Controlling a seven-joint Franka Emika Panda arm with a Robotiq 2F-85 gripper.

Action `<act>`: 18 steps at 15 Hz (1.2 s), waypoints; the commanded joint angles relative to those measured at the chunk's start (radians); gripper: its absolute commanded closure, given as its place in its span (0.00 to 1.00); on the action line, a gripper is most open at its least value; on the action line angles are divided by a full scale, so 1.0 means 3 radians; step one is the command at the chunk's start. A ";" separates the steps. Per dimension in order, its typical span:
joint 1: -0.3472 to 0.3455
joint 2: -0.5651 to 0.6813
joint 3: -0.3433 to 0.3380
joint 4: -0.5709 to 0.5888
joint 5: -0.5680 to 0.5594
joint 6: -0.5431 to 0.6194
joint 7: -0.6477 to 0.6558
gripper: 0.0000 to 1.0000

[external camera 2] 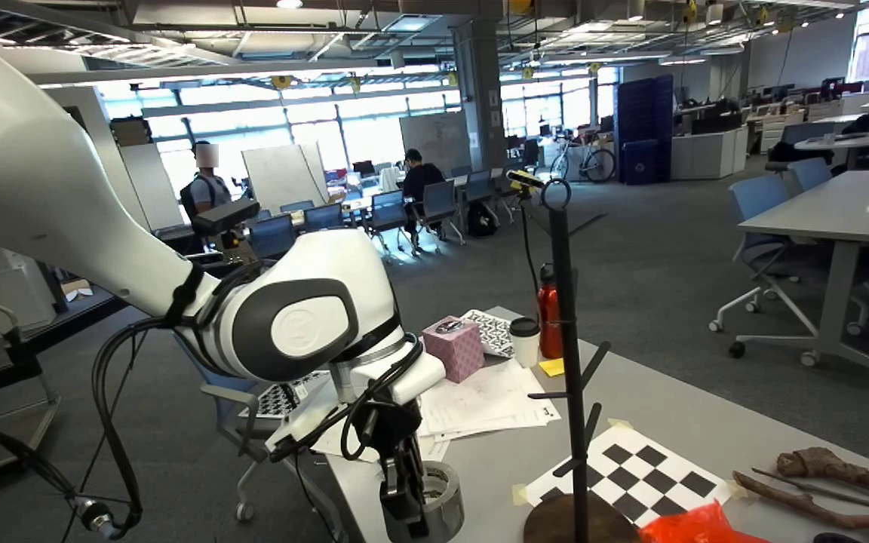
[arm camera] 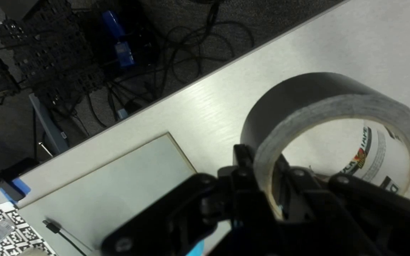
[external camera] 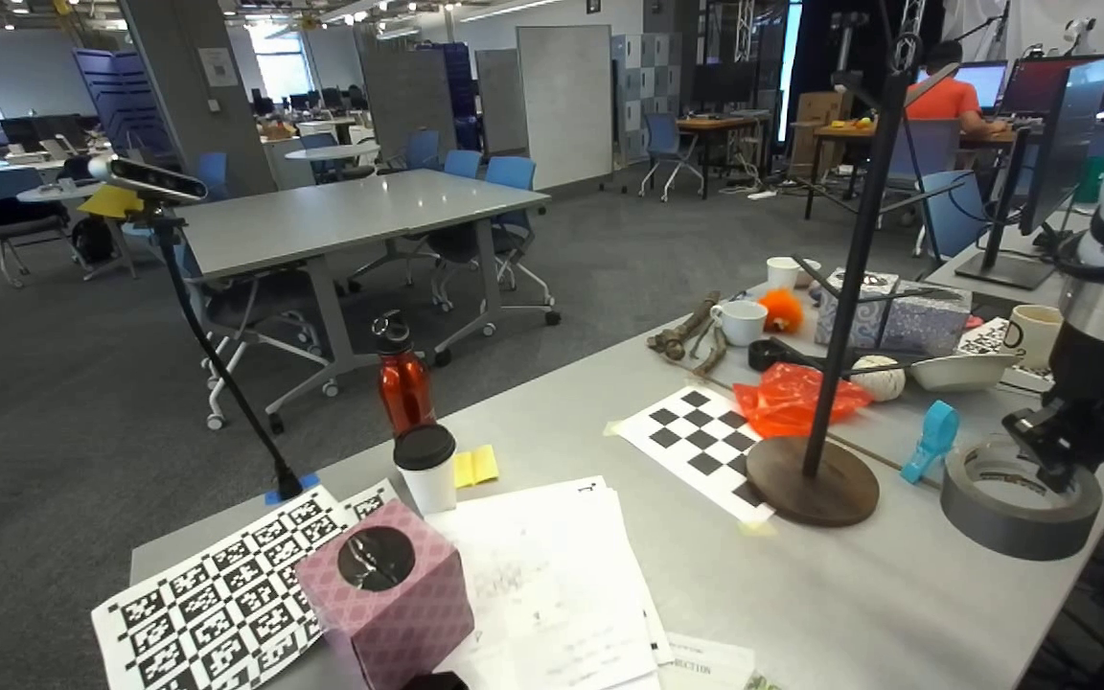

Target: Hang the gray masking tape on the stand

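Observation:
The gray masking tape (external camera: 1012, 527) is a thick ring near the table's edge, its flat side facing up. It also shows in an exterior view (external camera 2: 448, 513) and in the wrist view (arm camera: 354, 103). My gripper (external camera: 1036, 450) points down at it, one finger outside the ring and one inside the hole. In the wrist view the gripper (arm camera: 262, 158) is shut on the tape's wall. I cannot tell whether the tape touches the table. The stand (external camera: 849, 297) is upright beside it, with a round brown base, several thin pegs and a small ring on top; its pole (external camera 2: 566, 324) shows too.
A light blue clip (external camera: 935, 436) lies between the tape and the stand. A red-orange bag (external camera: 792, 402) and a checkerboard sheet (external camera: 691, 446) lie by the stand's base. A pale bowl (external camera: 964, 372), mugs and tissue boxes stand behind. Papers (external camera: 542, 594) and a pink box (external camera: 399, 604) are farther off.

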 commanded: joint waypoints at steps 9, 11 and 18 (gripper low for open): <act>-0.0230 -0.0053 0.0096 -0.0003 -0.0074 -0.0003 0.0045 0.96; -0.0297 -0.0095 0.0077 -0.0013 -0.0089 -0.0003 0.0056 0.96; -0.0526 -0.0373 0.0054 -0.0064 -0.0046 -0.0002 0.0052 0.96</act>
